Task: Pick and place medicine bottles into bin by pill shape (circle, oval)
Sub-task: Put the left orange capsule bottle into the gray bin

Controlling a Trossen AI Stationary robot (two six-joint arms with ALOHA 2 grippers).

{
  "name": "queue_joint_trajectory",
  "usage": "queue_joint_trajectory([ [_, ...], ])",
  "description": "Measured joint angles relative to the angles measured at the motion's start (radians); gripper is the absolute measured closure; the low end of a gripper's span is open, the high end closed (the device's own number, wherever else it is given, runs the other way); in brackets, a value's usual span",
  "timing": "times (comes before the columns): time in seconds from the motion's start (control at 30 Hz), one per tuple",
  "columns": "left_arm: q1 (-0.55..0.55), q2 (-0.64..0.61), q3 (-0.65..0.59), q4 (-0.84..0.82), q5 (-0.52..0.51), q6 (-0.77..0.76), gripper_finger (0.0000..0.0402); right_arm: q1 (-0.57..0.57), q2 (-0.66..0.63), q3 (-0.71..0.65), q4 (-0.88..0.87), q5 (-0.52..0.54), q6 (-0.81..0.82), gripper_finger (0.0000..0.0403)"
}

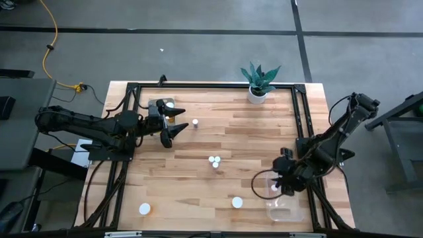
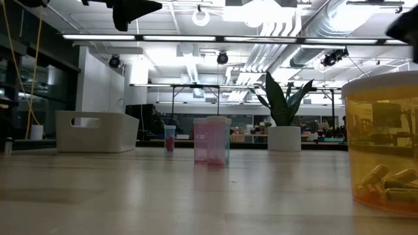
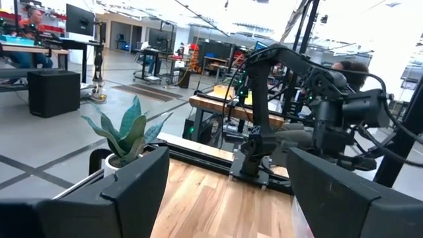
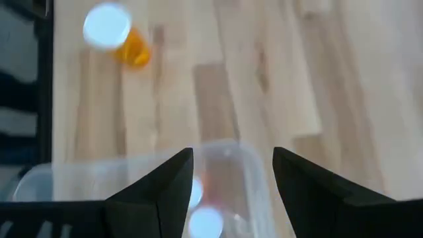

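Several white-capped medicine bottles stand upright on the wooden table: one (image 1: 195,123) near my left gripper, three (image 1: 214,162) together at the middle, one (image 1: 236,202) and one (image 1: 144,209) near the front edge. My left gripper (image 1: 177,125) is open and empty, raised and pointing toward the table's right edge (image 3: 228,165). My right gripper (image 1: 276,187) is open and empty above a clear bin (image 1: 285,206). The right wrist view shows white caps (image 4: 206,223) inside that bin (image 4: 254,178) and an orange bottle (image 4: 117,34) on the table beyond it.
A white bin (image 1: 160,106) with a white-capped bottle in it sits at the far left, behind my left gripper; it also shows in the low view (image 2: 98,132). A potted plant (image 1: 258,89) stands at the far edge. Black frame rails run along the table's sides.
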Motion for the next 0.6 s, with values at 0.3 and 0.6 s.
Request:
queue_joint_trajectory([
  [0.3, 0.000, 0.000, 0.000, -0.044, 0.003, -0.011, 0.0108, -0.208, 0.000, -0.114, 0.436, 0.166, -0.255, 0.0201],
  [0.6, 0.000, 0.000, 0.000, -0.044, 0.079, -0.024, 0.0108, -0.492, 0.000, -0.199, 1.046, 0.094, -0.625, 0.0201],
])
